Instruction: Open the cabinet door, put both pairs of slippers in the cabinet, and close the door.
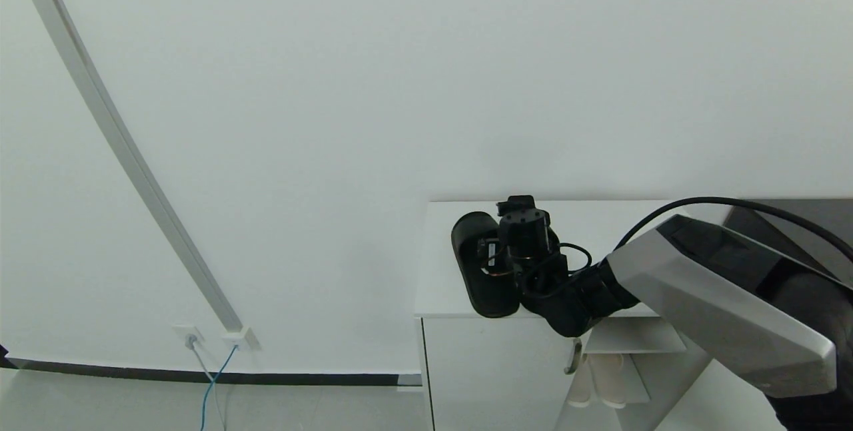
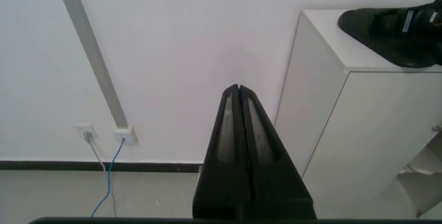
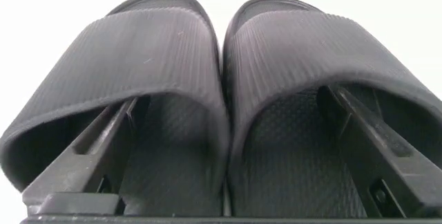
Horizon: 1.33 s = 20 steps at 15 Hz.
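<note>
Right arm reaching in from the robot's right, forearm crossing above the open cabinet front, wrist bent so that the right tool (image 1: 493, 259) points forward along the cabinet top (image 1: 440, 271). The fingers (image 3: 103, 137) are spread, one slid under the strap of each of the black slippers (image 1: 490, 298), which lie side by side around the tool. The pair sits at the front edge of the cabinet top; whether it rests there or is lifted cannot be told. Below the right tool is the cabinet's closed door (image 1: 493, 378) with its handle (image 1: 574, 358). Beside the handle are open shelves (image 1: 626, 339), one bearing two pale items (image 1: 603, 384) too indistinct to name. Left tool (image 2: 239, 92) held level and empty, fingers pressed together, aimed at the wall (image 2: 193, 44). The cabinet and black slippers lie ahead of it to one side, the wall sockets (image 2: 103, 134) and cables (image 2: 107, 175) to the other.
</note>
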Motion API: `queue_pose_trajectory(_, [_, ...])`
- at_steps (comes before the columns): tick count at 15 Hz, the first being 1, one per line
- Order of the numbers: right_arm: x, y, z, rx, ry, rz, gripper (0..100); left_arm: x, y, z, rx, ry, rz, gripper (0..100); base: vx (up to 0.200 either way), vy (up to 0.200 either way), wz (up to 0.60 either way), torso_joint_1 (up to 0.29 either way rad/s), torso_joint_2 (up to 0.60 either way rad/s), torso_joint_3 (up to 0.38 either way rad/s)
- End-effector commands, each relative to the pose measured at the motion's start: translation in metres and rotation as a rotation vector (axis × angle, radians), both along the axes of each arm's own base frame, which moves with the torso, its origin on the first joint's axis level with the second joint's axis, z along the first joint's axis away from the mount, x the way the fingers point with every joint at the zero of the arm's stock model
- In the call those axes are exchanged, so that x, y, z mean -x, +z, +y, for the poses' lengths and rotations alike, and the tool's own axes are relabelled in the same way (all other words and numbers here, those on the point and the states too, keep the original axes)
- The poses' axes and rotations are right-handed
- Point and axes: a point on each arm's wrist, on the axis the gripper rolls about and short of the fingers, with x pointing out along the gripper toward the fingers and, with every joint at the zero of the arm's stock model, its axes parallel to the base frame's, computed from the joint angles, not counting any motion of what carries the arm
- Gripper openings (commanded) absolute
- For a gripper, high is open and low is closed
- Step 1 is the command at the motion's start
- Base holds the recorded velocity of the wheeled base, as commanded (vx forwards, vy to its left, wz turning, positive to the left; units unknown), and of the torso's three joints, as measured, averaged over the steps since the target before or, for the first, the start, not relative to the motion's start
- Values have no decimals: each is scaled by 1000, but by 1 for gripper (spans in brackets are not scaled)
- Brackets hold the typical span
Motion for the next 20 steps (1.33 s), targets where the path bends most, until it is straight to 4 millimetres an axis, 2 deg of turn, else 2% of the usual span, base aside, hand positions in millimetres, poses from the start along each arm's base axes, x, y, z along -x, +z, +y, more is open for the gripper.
queue_pose_trajectory(1, [-1,-4,2,2,2,3,0,0,0,0,0,1,2,0,0,0,0,0,0,0])
queue_pose_trajectory(7, [0,0,1,0,2,1,0,0,0,0,0,1,1,0,0,0,0,0,0,0])
queue_pose_trajectory(9, [7,13,-3,-8,5,-11,0,0,0,0,0,1,2,0,0,0,0,0,0,0])
queue_pose_trajectory(12, [46,61,-17,-1,80,-34,0,0,0,0,0,1,1,0,0,0,0,0,0,0])
queue_pose_trajectory(14, [88,91,-33,5,156,-42,0,0,0,0,-1,-1,2,0,0,0,0,0,0,0])
queue_pose_trajectory(15, [95,96,-36,4,162,-45,0,0,0,0,-1,-1,2,0,0,0,0,0,0,0])
queue_pose_trajectory(18, [155,126,-63,34,275,-72,0,0,0,0,-6,-3,3,0,0,0,0,0,0,0])
queue_pose_trajectory(20, [180,139,-74,19,337,-84,0,0,0,0,-4,-3,2,0,0,0,0,0,0,0])
